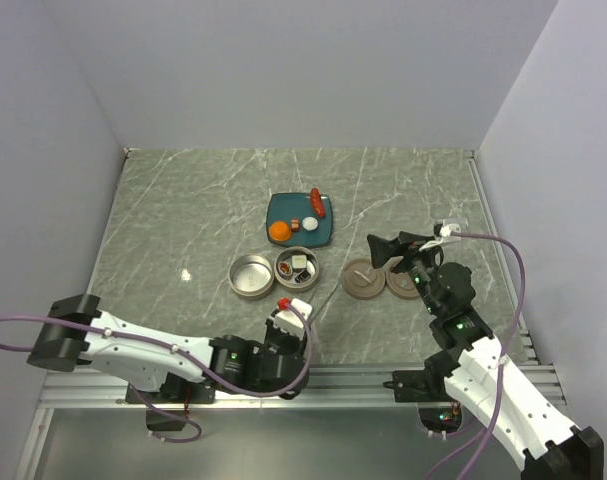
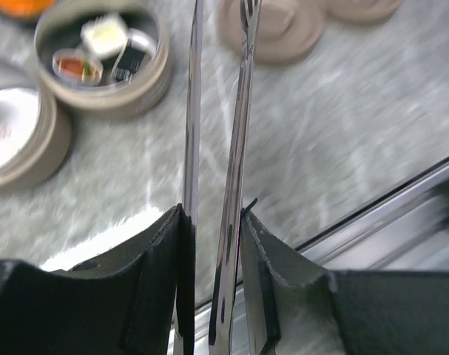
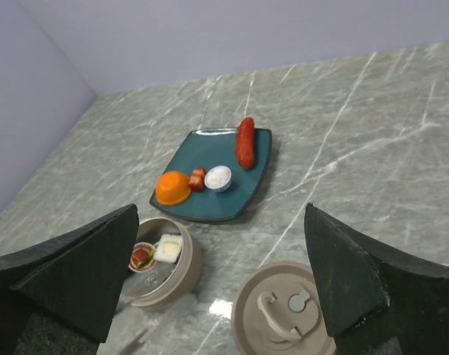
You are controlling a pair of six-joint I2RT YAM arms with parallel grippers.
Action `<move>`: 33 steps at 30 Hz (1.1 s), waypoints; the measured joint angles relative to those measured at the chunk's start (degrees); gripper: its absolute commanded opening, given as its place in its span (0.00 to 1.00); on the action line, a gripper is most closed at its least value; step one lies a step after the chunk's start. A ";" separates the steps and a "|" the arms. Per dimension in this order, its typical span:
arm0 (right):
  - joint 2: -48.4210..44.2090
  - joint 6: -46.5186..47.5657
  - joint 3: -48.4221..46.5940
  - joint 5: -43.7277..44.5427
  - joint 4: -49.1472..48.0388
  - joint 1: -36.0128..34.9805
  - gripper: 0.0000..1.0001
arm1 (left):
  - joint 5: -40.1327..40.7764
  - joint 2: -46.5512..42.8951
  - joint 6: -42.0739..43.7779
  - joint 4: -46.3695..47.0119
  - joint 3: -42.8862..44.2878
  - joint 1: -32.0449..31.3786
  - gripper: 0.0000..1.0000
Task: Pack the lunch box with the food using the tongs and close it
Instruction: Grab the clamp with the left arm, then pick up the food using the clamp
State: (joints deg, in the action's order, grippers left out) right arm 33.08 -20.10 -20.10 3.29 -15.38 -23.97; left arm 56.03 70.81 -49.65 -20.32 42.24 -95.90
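Note:
My left gripper (image 2: 213, 214) is shut on the tongs (image 2: 237, 126), whose two slim arms point toward a brown lid (image 2: 272, 28). From above, this gripper (image 1: 295, 308) sits just in front of the tins. The right tin of the lunch box (image 1: 297, 267) holds a white square piece, a red-centred roll and a dark piece. The left tin (image 1: 251, 276) is empty. On the teal plate (image 1: 323, 236) lie an orange ball (image 1: 280, 231), a red sausage (image 1: 317, 201), a white roll and a small red bit. My right gripper (image 1: 391, 250) stands open above a lid (image 3: 283, 314), holding nothing.
Two brown lids (image 1: 363, 279) (image 1: 403, 284) lie side by side, right of the tins. A metal rail (image 2: 402, 200) runs along the table's near edge, close to my left gripper. Walls close in the back and both sides.

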 measured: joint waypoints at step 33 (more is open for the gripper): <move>5.11 0.52 -0.04 -3.41 -3.06 0.02 0.99 | -37.07 11.78 21.42 31.12 8.33 48.68 0.40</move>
State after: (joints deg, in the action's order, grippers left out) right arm 38.20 -19.57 -20.14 -0.12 -18.44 -23.94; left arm 18.96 82.59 -28.23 10.81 50.57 -47.22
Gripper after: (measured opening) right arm 0.994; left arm 0.396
